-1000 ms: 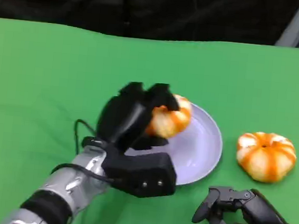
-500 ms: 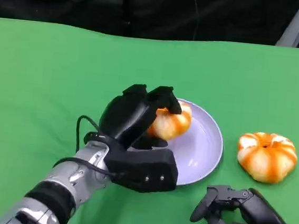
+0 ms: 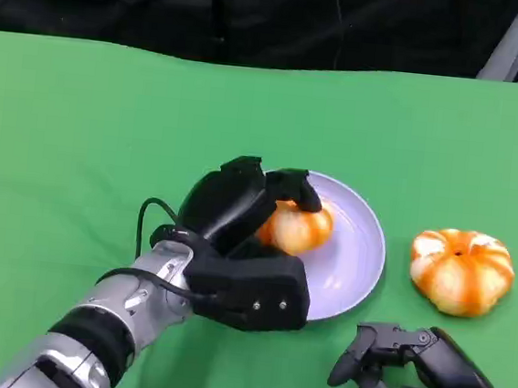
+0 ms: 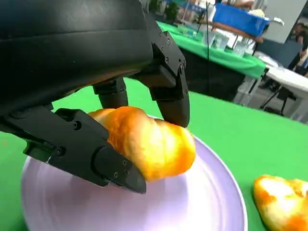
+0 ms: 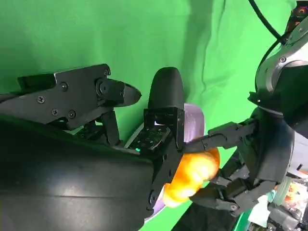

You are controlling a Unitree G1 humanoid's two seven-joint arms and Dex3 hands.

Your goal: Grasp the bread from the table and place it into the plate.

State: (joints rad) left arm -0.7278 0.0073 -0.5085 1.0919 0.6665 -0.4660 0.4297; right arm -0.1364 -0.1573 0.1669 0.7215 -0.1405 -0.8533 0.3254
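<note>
Bread point(image 3: 298, 227) clamped in left hand point(image 3: 239, 212), low over lilac plate point(image 3: 356, 258), near its left part; touching or just above, cannot tell. Glossy golden twisted roll, soft-looking; plate smooth, shallow. Right hand point(image 3: 407, 373) idle on green cloth point(image 3: 81, 140), fingers loosely apart, empty. Second bread point(image 3: 461, 270) right of plate.

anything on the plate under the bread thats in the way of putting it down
Nothing visible. The left hand holds the orange-glazed bread roll just above the lavender round plate, whose surface beneath looks bare. The second bread roll sits on the green table, off to the plate's side.
</note>
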